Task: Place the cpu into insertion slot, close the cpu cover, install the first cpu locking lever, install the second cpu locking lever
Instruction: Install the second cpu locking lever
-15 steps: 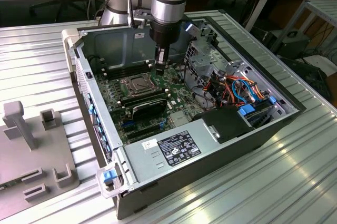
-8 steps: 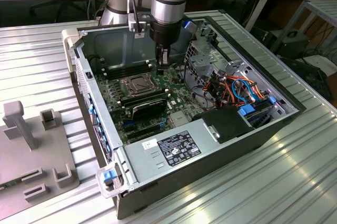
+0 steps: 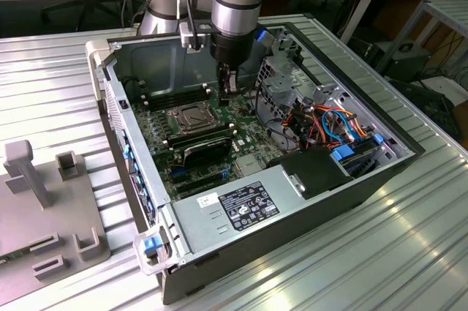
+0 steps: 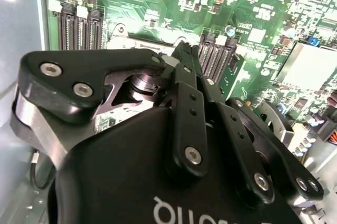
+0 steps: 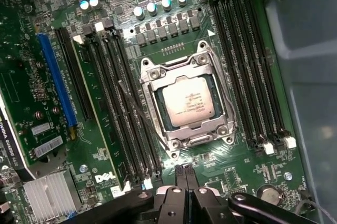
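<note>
Cpu sits seated under the cpu cover, which I reckon is why my end effector hovers near the insertion slot closed, empty.

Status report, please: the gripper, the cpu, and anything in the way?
Gripper shut, empty, hovers above the board near the socket. Cpu sits in insertion slot, cpu cover down around it. Nothing seen in the way.
</note>
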Controlling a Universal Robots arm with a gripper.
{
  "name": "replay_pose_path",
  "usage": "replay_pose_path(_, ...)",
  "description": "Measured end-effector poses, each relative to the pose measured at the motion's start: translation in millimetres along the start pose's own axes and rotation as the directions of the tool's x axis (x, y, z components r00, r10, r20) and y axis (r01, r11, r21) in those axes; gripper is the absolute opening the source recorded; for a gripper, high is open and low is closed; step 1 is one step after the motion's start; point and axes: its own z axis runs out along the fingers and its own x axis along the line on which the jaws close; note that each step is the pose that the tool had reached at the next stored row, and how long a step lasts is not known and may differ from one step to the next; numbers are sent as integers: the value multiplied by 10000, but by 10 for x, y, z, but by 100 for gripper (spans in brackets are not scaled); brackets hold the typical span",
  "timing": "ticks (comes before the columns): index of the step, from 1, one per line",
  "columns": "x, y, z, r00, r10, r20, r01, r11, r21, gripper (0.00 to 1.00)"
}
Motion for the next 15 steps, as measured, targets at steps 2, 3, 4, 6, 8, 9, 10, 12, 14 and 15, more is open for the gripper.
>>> replay_pose_path(2, 15, -5, 1, 9998, -222, 16, 222, 9998, 5, 11)
replay_pose_path(3, 16, -5, 1, 9985, -545, 37, 545, 9985, 12, 11)
replay_pose_path(4, 16, -5, 3, 9959, -900, 59, 900, 9959, 10, 11)
replay_pose_path(6, 17, -4, 4, 9921, -1252, 76, 1252, 9921, 6, 11)
replay_pose_path(8, 35, -9, 5, 9909, -1346, 83, 1346, 9909, 6, 11)
replay_pose_path(9, 47, -12, 6, 9908, -1347, 83, 1347, 9909, 7, 11)
replay_pose_path(10, 60, -15, 6, 9909, -1346, 82, 1346, 9909, 6, 11)
replay_pose_path(12, 89, -21, 8, 9909, -1346, 83, 1346, 9909, 6, 11)
replay_pose_path(14, 95, -22, 8, 9909, -1345, 83, 1345, 9909, 7, 11)
replay_pose_path(15, 95, -22, 8, 9909, -1345, 83, 1345, 9909, 6, 11)
